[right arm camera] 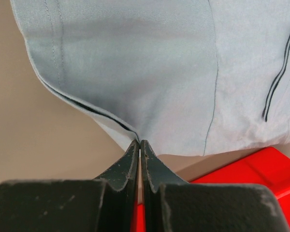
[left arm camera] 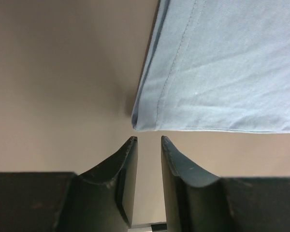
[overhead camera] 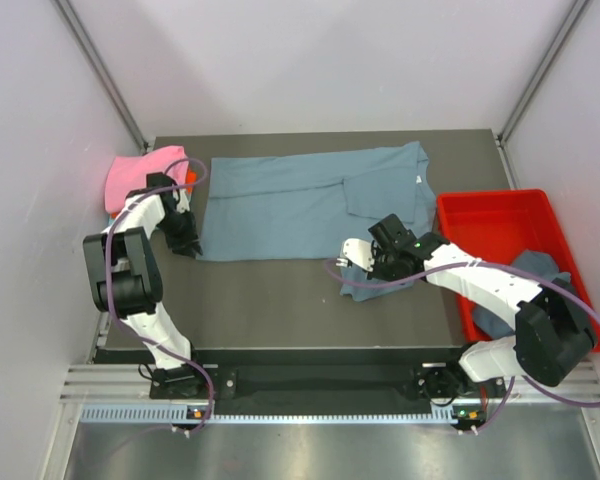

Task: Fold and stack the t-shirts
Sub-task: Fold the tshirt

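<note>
1 pink t-shirt (overhead camera: 130, 180) folded on a stack far-L. L gripper (left arm camera: 149, 140), jaws narrowly apart and empty, sits just off the near-L hem corner of 1 spread blue-grey t-shirt (overhead camera: 280, 205), w/ bare table (overhead camera: 280, 300) in front. R gripper (right arm camera: 139, 142) is pinched onto its near-R edge; 1 red tray (overhead camera: 500, 215) at R holds 1 crumpled grey shirt (overhead camera: 540, 268).

A slate blue-grey cotton t-shirt (overhead camera: 290, 200) lies spread flat across the upper middle of the dark table (overhead camera: 270, 300), with the left gripper (overhead camera: 187, 246) at its lower left corner and a folded pink shirt (overhead camera: 135, 180) on a stack beyond it at the upper left. Right of centre, the right gripper (overhead camera: 356, 262) pinches the spread shirt's lower edge. At the right edge, a shallow red plastic tray (overhead camera: 500, 215) holds another crumpled blue-grey shirt (overhead camera: 540, 268).
</note>
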